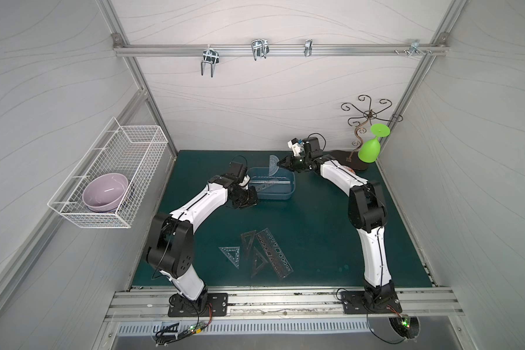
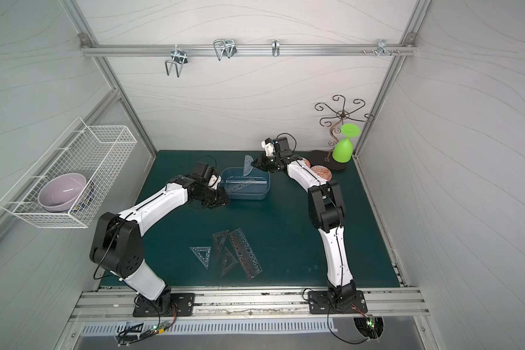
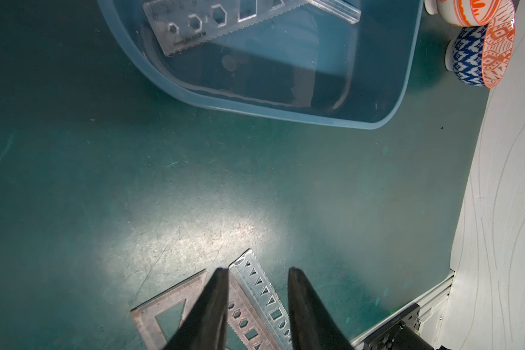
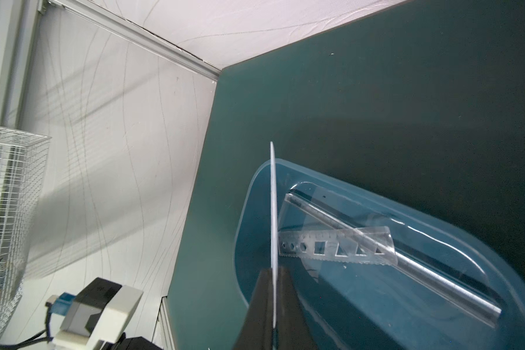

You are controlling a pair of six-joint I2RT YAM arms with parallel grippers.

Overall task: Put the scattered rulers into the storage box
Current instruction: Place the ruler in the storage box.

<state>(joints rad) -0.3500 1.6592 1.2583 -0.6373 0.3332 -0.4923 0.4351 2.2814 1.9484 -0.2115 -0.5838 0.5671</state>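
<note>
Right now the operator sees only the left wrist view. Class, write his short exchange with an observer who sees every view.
Operator: Is the right gripper carrying anything?
Observer: Yes, it is shut on the half-circle protractor, held edge-up over the storage box.
Operator: Is there any ruler on the mat that I miss?
Observer: A bluish triangle lies flat, apart from the stencil strips.
Operator: Is anything stored off the mat?
Observer: A lilac bowl sits in the white wire basket.
</note>
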